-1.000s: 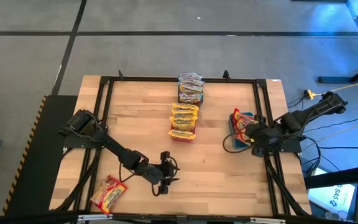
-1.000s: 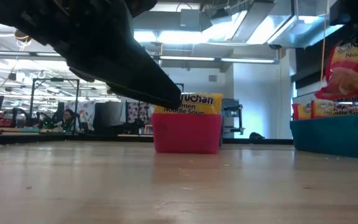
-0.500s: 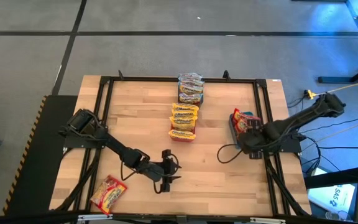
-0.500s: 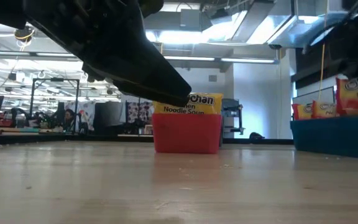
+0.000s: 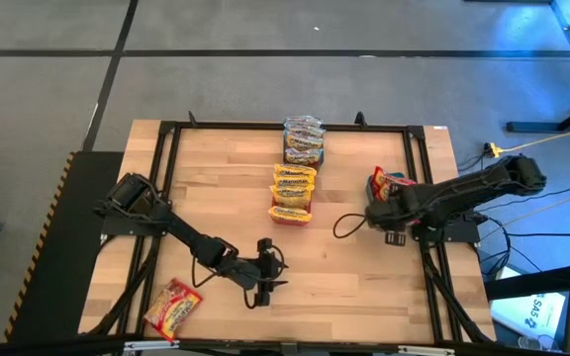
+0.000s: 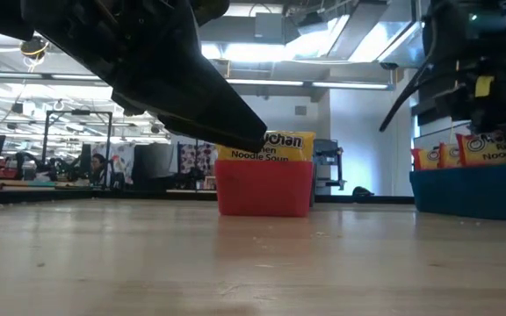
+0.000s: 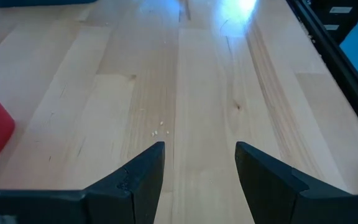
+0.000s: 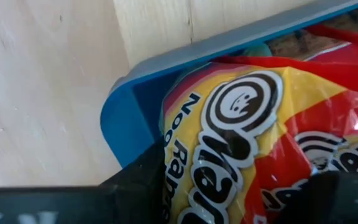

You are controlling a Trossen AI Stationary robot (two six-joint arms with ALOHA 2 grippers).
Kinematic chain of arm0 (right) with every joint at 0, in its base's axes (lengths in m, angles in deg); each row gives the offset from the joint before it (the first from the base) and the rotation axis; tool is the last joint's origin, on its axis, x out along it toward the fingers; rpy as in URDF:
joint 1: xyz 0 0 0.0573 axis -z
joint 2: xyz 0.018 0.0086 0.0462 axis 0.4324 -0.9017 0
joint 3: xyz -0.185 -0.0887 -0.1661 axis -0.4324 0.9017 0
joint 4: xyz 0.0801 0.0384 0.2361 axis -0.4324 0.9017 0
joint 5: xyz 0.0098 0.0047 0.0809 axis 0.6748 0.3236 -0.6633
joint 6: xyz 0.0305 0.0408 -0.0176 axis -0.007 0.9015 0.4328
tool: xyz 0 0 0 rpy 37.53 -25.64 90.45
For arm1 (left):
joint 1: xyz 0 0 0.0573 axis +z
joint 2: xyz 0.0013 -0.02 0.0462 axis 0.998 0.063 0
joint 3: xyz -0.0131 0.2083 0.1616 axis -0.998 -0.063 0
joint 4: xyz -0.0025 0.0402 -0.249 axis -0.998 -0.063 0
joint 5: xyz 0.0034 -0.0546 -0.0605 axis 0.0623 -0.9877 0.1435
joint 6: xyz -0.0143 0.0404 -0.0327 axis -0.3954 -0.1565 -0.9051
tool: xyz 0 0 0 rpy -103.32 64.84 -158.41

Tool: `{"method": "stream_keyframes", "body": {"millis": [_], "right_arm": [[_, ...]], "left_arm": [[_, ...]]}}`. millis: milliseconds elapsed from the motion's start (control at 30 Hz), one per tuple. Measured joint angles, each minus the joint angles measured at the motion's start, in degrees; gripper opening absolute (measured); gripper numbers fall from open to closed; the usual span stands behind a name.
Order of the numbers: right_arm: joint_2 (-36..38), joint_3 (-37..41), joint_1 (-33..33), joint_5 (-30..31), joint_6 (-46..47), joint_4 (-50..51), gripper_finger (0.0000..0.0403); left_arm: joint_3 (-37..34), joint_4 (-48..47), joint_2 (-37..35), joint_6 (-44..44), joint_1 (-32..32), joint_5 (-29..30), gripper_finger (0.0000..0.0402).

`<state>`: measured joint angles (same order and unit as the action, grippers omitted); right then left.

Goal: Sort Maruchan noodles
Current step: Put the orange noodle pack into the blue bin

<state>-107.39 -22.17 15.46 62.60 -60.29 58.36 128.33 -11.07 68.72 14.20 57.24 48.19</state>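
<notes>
we work the sorting from two sides of the counter point(image 5: 226, 198). our right tool point(image 5: 388, 212) sits at the near rim of the blue bin point(image 5: 372, 195) at about three o'clock on the counter. in the right wrist view a red-and-yellow noodle packet point(image 8: 253, 137) fills the space between its fingers, resting inside the bin wall, so we cannot tell whether the tool grips that packet or has let it go. we judge this as the drop-off step for the red-label sort.

our left tool point(image 5: 263, 288) hangs low near six o'clock with its fingers apart and nothing between them; the left wrist view shows only bare wood ahead. one loose packet point(image 5: 172, 308) lies alone at about seven o'clock by the front edge, well apart from that tool.

the next move, as we judge it, calls for the right tool to clear the bin and for one arm to reach that stray packet, read its label colour, and carry it to the matching bin.

counting: three bins, namely the red bin point(image 6: 263, 187) at the centre, a further bin of bluish packets point(image 5: 303, 141) at twelve o'clock, and the blue one. the red bin shows roughly three or four orange-marked packets, the far one about three, the blue one at least two; the stacks overlap too much for an exact count.
</notes>
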Motion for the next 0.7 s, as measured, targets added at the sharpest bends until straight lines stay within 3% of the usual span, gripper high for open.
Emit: {"method": "stream_keyframes", "body": {"millis": [267, 567, 700], "right_arm": [[-2.44, -0.04, 2.84, 0.02, -0.85, -0.12, 0.0145], [-2.76, -0.90, 2.72, 0.56, -0.92, 0.75, 0.0247], [-2.76, -2.84, 2.72, 0.50, -0.96, 1.99, 0.0273]], "left_arm": [[0.00, -0.05, 0.00, 0.04, 0.00, -0.25, 0.0192], [0.00, -0.04, 0.00, 0.04, 0.00, -1.92, 0.0192], [0.00, -0.04, 0.00, 0.04, 0.00, -2.07, 0.0192]]}}
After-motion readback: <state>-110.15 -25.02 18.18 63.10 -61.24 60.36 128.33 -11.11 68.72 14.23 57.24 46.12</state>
